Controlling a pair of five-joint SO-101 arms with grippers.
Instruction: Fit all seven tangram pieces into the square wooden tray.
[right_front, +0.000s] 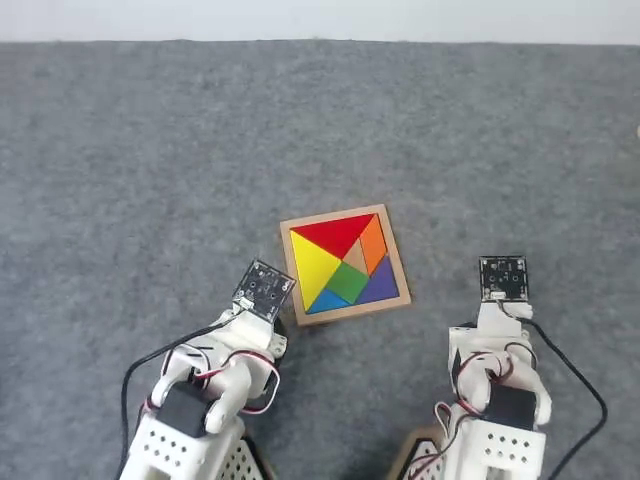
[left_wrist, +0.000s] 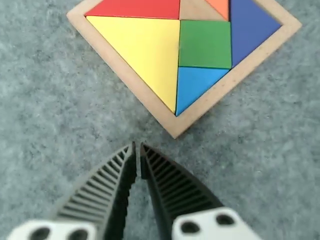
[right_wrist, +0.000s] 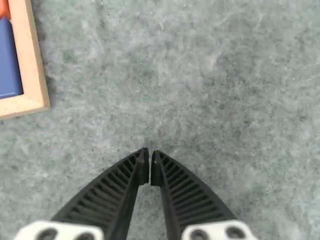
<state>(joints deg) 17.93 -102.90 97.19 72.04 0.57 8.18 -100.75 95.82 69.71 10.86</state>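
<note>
The square wooden tray (right_front: 335, 216), filled with coloured tangram pieces (right_front: 312, 268), is seen on the grey table (right_front: 150, 150), one corner just ahead of the clenched, empty left gripper (left_wrist: 137, 147), the right gripper (right_wrist: 150, 152), likewise clenched on nothing, being held near its other side.

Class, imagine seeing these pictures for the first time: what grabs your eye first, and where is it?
The square wooden tray, holding bright tangram pieces, lies mid-table on the grey mat. Two white arms flank it at the near edge, left gripper and right gripper both shut, holding nothing.
</note>
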